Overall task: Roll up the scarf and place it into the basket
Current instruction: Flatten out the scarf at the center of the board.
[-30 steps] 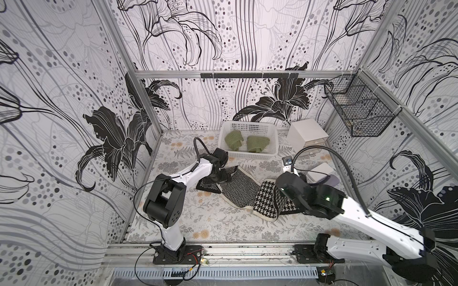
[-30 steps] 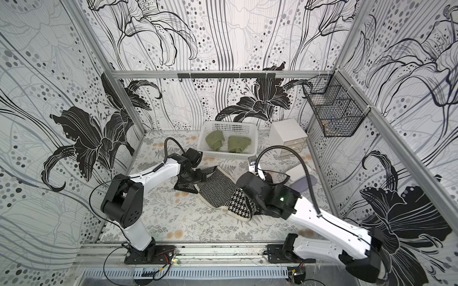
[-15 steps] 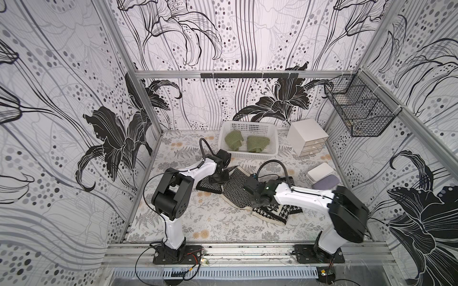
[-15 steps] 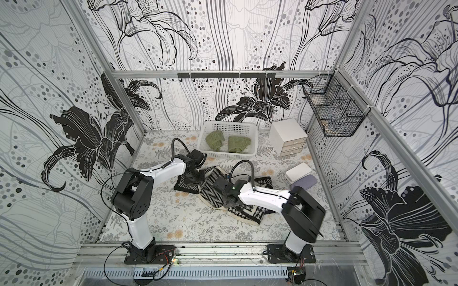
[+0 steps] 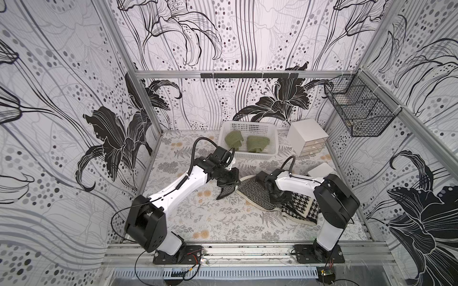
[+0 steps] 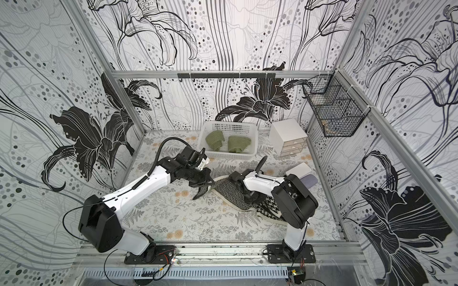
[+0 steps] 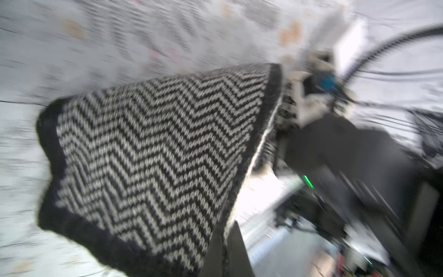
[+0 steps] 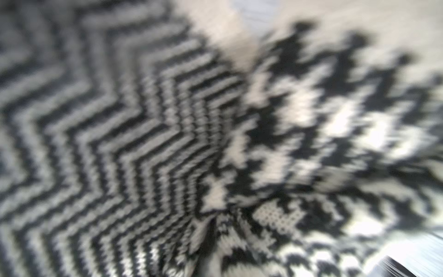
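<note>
The left gripper (image 5: 228,184) has its fingers pinched shut on the dark end of the scarf (image 5: 255,192), holding that end raised. The right gripper (image 5: 278,199), fingers closed, grips the scarf's middle at 4 o'clock on the table (image 5: 210,218). The basket (image 5: 251,156) sits apart at 12 o'clock.

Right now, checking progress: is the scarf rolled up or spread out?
Spread out, not rolled: the scarf lies flat along the table, only one end lifted, pinched in the left hand.
</note>
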Tool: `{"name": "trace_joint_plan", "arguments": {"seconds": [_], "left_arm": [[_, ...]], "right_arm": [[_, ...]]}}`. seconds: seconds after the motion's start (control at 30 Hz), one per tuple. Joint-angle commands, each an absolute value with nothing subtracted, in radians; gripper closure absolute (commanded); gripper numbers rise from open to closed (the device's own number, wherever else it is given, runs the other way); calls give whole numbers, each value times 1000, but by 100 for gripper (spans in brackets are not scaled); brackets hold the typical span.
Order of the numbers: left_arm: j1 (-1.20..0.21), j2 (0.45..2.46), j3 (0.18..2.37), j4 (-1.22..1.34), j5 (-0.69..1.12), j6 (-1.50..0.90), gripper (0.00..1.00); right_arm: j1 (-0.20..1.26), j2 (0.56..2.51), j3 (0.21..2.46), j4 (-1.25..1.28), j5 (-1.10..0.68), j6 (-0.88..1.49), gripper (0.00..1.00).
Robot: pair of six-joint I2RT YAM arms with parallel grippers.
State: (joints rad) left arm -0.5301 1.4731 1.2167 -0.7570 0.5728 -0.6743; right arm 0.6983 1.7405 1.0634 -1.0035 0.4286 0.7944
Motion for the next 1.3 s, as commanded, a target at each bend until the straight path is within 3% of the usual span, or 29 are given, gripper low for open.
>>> {"name": "trace_joint_plan", "arguments": {"seconds": [0.0,0.13,0.33,0.5,0.63,0.83,0.97,1.1,1.17,1.27], "left_arm": [[-392,1428,1184,-668,716,-752,100],[-90,1436,1144,-635,777,-738,100],[201,1646,1174,-713,877,-633,97],[225,1651,1120,-619,917,-692,1],[256,1626,1114,-635,904,-670,1],[206,1604,1184,-833,700,-489,1],[61,1574,1177,-901,585,-450,1],[-53,1564,1060,-694,651,-604,1],[-113,1599,1065,-690,523,-628,1],[-128,1627,1047,-684,399,-652,1]], "right_arm": [[696,1539,1083,-1083,472,665,100],[697,1292,1127,-1051,283,498,100],[698,1110,1334,-1149,295,376,100],[697,1154,1453,-1135,293,304,100],[696,1212,1536,-1156,341,274,100],[691,1223,1573,-1175,423,267,100],[691,1302,1463,-1010,167,277,100],[714,1443,1298,-680,-124,366,100],[763,1530,1237,-535,-154,417,100],[830,1712,1266,-512,-138,449,100]]}}
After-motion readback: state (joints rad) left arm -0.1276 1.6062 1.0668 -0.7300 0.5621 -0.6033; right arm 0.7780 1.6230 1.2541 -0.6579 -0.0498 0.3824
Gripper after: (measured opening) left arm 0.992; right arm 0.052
